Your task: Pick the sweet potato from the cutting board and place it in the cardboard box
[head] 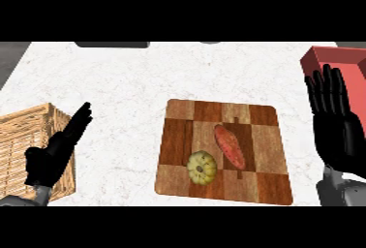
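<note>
The white tabletop point(143, 72) lies bare between the 2 hands and the cutting board point(268, 145), with open room above the board too. A woven basket point(22, 140) sits at the left edge and a red box point(336, 58) at the far right corner. The sweet potato point(230, 147) lies lengthwise on the board beside a yellow squash point(202, 167), well apart from both hands. The left hand point(43, 162) has straight, released fingers point(75, 123) slanting toward the board. The right hand point(340, 140) rests open, fingers up, partly covering the box in view.

Sweet potato point(230, 146) on cutting board point(268, 145), beside squash point(202, 167)
</note>
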Controlling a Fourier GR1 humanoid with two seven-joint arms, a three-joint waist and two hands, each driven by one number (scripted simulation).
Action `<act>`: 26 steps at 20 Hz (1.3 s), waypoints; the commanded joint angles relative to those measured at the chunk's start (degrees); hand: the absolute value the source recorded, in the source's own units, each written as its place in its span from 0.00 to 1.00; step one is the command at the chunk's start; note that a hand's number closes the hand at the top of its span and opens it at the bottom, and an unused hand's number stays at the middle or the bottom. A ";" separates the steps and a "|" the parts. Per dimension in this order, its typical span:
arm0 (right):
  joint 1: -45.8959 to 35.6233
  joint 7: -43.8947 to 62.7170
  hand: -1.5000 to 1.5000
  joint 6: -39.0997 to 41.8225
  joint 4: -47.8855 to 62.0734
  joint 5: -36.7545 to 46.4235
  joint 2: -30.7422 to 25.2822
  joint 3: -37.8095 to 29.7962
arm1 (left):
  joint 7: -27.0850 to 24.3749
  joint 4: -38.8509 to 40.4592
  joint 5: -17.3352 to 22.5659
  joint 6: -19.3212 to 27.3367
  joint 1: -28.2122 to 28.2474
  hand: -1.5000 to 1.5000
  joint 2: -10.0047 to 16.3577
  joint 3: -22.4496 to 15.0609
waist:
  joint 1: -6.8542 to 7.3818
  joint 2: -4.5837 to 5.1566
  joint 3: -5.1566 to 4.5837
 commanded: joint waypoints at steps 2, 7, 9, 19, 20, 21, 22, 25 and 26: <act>-2.59 1.98 1.00 4.42 9.33 -4.60 -2.91 -5.36 | 2.19 -2.54 1.41 2.76 -0.48 0.50 -3.52 3.26 | 0.24 -0.98 0.58; -2.11 5.17 1.00 9.31 15.80 12.59 -22.30 -1.18 | 0.18 -2.91 4.95 4.19 -2.98 0.50 -6.95 5.79 | 3.28 0.67 -0.85; -3.76 6.38 1.00 5.43 30.19 7.80 -14.58 -4.10 | 2.05 -4.10 7.06 5.57 -3.40 0.50 -9.21 6.72 | 3.30 0.14 0.68; -17.08 -7.27 0.00 22.70 38.85 16.75 -26.48 1.75 | 5.11 -2.50 6.91 6.85 -4.99 0.50 -10.48 9.03 | 0.86 -0.84 0.53; -17.51 -4.57 0.00 22.49 37.10 19.65 -25.76 5.22 | 4.23 -3.20 5.78 7.63 -4.91 0.50 -11.05 8.38 | 0.88 -0.99 0.48; -19.84 -2.77 0.00 26.25 36.81 20.18 -28.88 6.08 | 5.08 -2.12 6.49 6.84 -6.12 0.50 -10.23 9.29 | 0.96 -0.91 0.43; -18.64 -3.44 0.00 29.96 36.61 20.96 -29.71 8.35 | 3.94 -1.79 7.41 5.44 -4.98 0.50 -9.21 10.78 | 1.12 -0.92 0.40; -24.30 5.35 0.00 37.39 33.39 20.23 -29.57 11.49 | 4.67 -1.66 6.44 6.50 -5.11 0.50 -10.97 9.16 | 0.85 -1.19 0.35; -25.07 6.78 0.00 40.72 33.73 18.92 -30.96 10.84 | 2.45 -0.72 6.08 6.37 -4.02 0.50 -11.73 9.50 | 0.52 -1.16 0.37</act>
